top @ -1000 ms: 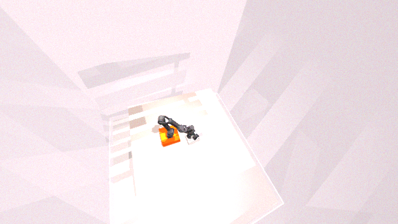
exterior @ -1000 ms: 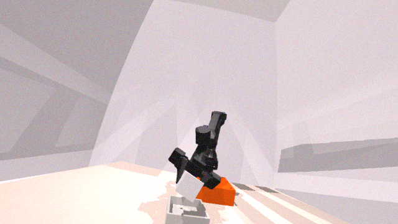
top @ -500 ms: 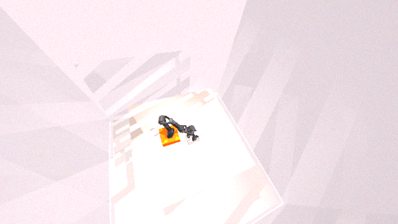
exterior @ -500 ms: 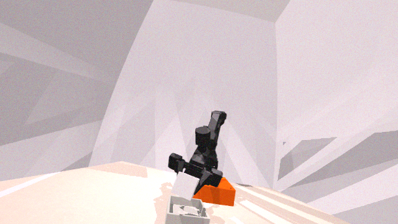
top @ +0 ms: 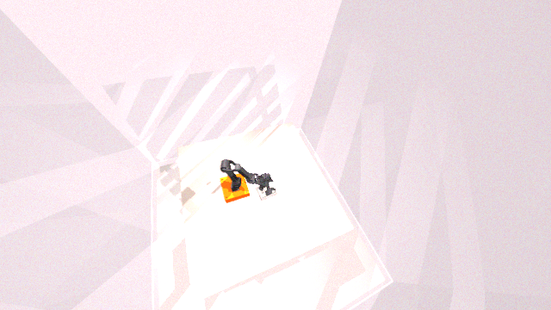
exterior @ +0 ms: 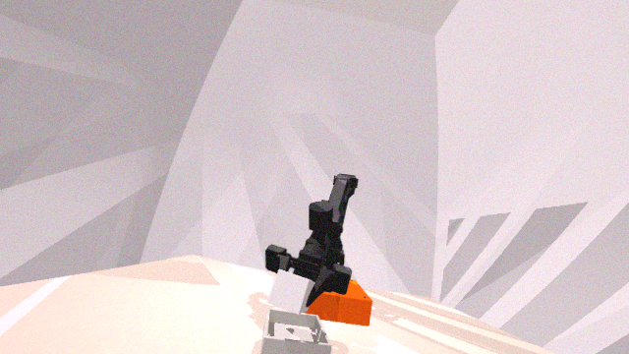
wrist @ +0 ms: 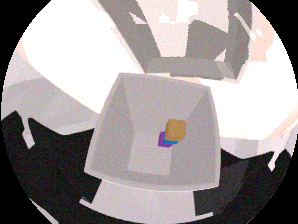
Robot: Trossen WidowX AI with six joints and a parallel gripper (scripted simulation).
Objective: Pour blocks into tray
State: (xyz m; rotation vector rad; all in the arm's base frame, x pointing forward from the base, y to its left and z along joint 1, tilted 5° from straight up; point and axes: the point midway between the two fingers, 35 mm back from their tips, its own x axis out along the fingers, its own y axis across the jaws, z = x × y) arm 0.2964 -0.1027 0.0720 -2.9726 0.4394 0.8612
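bench (top: 280,241) (exterior: 172,310) (wrist: 65,65) is seen stretching away at the left of the exterior view, brightly lit and crossed by paler and darker patches. next to the right, a light grey, square-sided cup (exterior: 289,291) (wrist: 110,125) is held in the tool (top: 268,188) (exterior: 296,285) (wrist: 156,129), whose black fingers are closed on its sides. the cup is carried above the bench at a tilt, just above a shallow grey tray (top: 262,198) (exterior: 297,349) (wrist: 190,66). the tray is set flat on the bench, with its walls turned up around it.

inside the cup, by the wrist view, three small blocks are bunched together: a purple block (wrist: 163,140) at the left, a blue block (wrist: 171,141) mostly covered, and an orange-brown block (wrist: 175,129) at the right. so the blocks are not yet tipped out.

farther right, the black arm (top: 245,173) (exterior: 321,241) is bent up and over, and an orange base (top: 243,196) (exterior: 355,311) is seen lowest and rightmost, partly hidden by the tool.
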